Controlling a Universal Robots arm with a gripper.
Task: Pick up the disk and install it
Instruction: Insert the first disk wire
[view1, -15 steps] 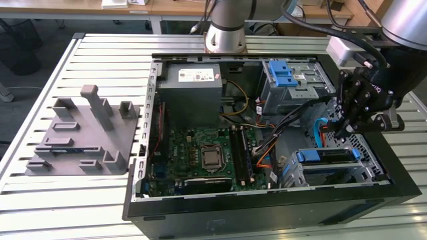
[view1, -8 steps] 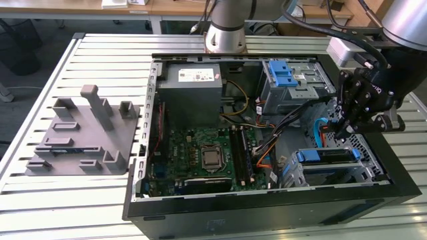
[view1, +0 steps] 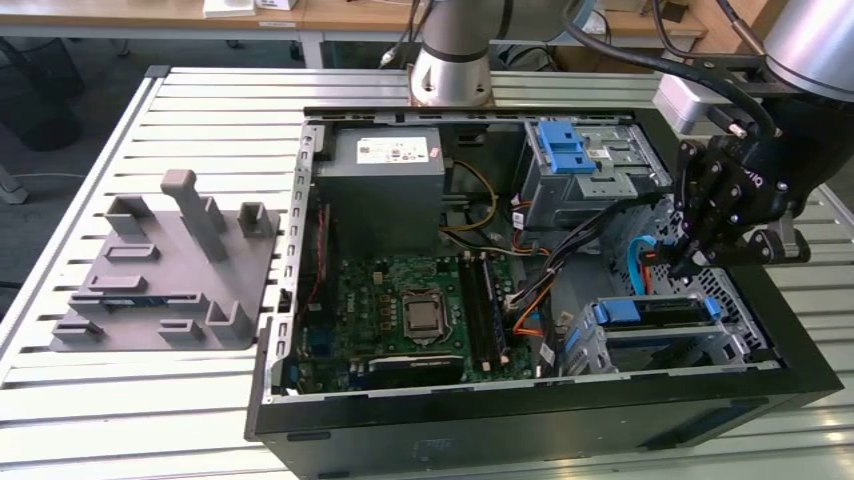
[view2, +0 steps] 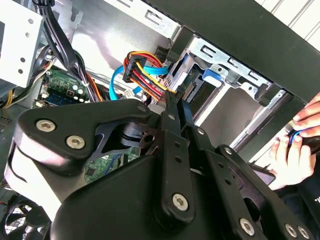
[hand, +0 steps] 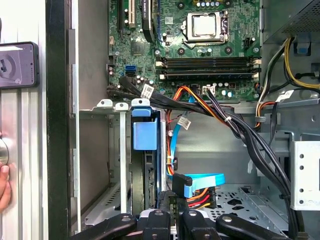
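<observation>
The disk sits in the lower metal drive cage at the case's front, on the exterior view's right, with its blue carrier showing. In the first wrist view the carrier's blue tab stands upright in the cage slot above the disk's dark edge. My gripper hangs just above and behind the cage. Its black fingers lie pressed together with nothing between them. Their tips are next to the loose blue data cable and the coloured power plug. They do not touch the disk.
The open case lies on a slatted table. Inside are the motherboard, a grey power supply and an upper cage with a blue latch. Black cable bundles cross beside the cage. A grey fixture lies left. A person's hand is beside the case.
</observation>
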